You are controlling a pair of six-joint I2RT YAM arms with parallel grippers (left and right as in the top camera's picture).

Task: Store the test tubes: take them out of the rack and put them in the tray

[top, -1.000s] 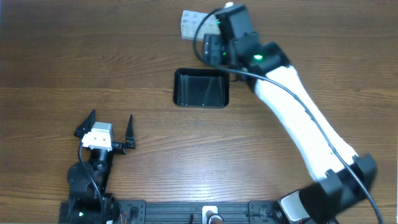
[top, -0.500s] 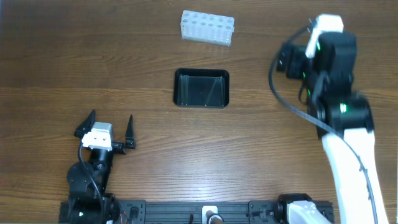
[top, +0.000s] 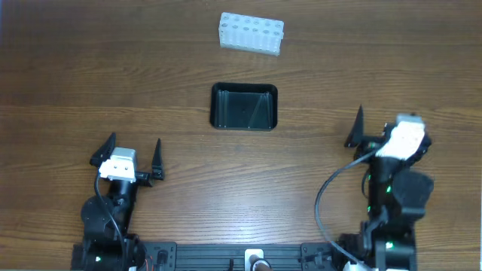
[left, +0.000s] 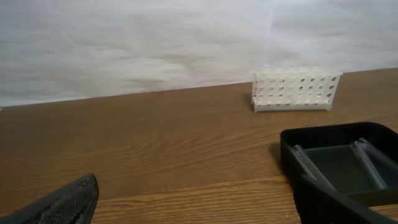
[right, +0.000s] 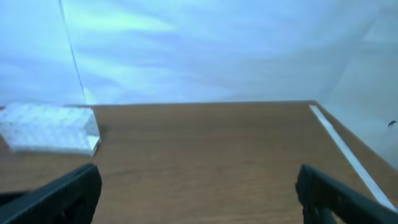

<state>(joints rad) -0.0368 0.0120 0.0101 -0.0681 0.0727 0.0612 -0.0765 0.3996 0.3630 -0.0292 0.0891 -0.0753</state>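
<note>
white perforated rack (top: 251,34) stands apart from black tray (top: 214,107); clear test tubes (left: 371,158) lie flat inside. left gripper (top: 135,141), right gripper (right: 199,193): both spread wide.

Top view. My left pincer (top: 134,147) sits low at the left of the wooden surface (top: 75,75), its two dark fingers spread wide and pointing up the picture. My right pincer (top: 390,129) sits low at the right; one dark finger (top: 357,126) stands out on its inner side. A black tray (top: 214,106) lies at the centre, well apart from both pincers. A white rack (top: 251,33) stands beyond the tray, near the far edge, slightly askew. The rack's holes hold no tubes.
</note>
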